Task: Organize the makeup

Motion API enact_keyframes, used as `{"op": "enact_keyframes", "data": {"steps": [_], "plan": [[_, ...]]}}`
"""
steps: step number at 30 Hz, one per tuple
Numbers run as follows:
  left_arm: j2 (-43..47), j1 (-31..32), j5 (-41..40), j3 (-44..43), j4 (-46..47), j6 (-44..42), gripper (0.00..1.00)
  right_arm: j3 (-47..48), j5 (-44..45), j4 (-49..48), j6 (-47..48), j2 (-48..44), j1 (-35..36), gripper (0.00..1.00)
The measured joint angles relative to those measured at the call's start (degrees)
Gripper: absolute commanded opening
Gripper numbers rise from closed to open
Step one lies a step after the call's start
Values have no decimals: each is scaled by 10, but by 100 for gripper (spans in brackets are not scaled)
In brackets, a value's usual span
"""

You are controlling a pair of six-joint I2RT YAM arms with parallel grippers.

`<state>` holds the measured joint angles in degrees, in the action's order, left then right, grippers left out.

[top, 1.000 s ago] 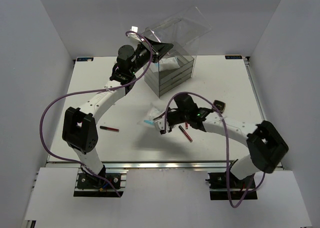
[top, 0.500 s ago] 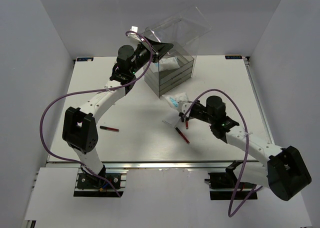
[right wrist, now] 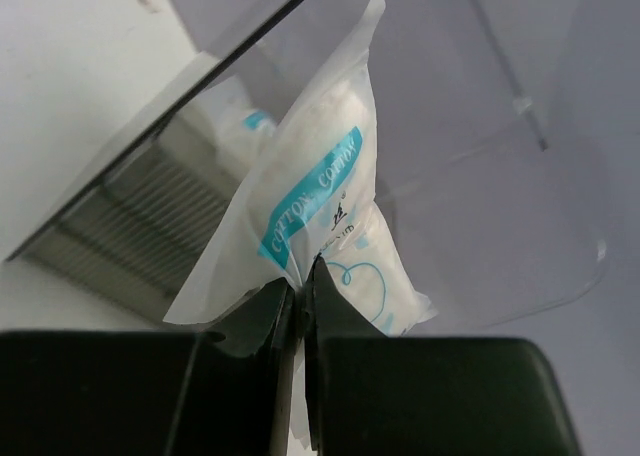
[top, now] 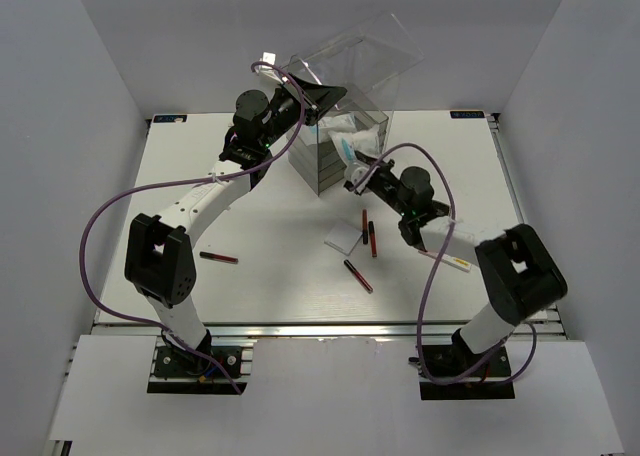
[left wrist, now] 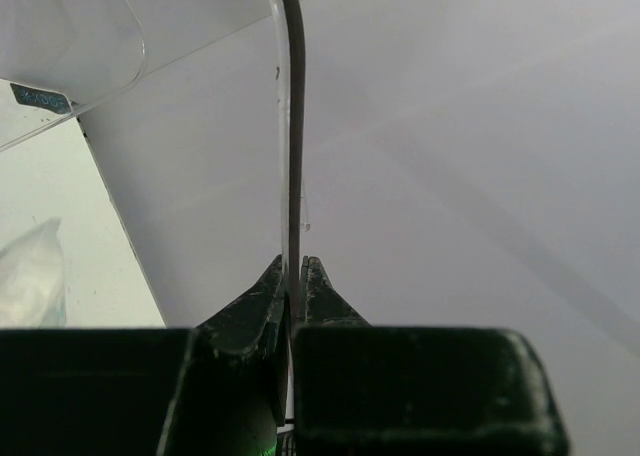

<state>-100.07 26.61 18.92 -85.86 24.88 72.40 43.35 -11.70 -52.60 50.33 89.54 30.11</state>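
Right gripper clamped on near end of white blue-print cotton-pad packet. Packet long axis points far, at open top of clear plastic drawer box. Left gripper pinches clear lid, lid raised.

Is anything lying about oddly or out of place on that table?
Yes. Three red-and-black pencils lie loose mid-table at different angles beside a white packet, and a fourth pencil sits alone on the left. The clear lid is tipped up because the left gripper pinches it.
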Motion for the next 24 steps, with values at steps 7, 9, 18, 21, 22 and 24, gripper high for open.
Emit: {"op": "enact_keyframes", "data": {"steps": [7, 9, 18, 21, 22, 24], "plan": [[0, 0, 0, 0, 0, 0, 0, 98, -2, -86, 46, 93, -1, 0], [0, 0, 0, 0, 0, -1, 0, 121, -2, -104, 58, 118, -1, 0], [0, 0, 0, 0, 0, -1, 0, 235, 4, -137, 100, 239, -2, 0], [0, 0, 0, 0, 1, 0, 0, 272, 9, -135, 106, 269, -4, 0], [-1, 0, 1, 0, 3, 0, 0, 283, 10, -134, 108, 276, -5, 0], [-4, -1, 2, 0, 8, 0, 0, 307, 11, -130, 113, 291, -9, 0]]}}
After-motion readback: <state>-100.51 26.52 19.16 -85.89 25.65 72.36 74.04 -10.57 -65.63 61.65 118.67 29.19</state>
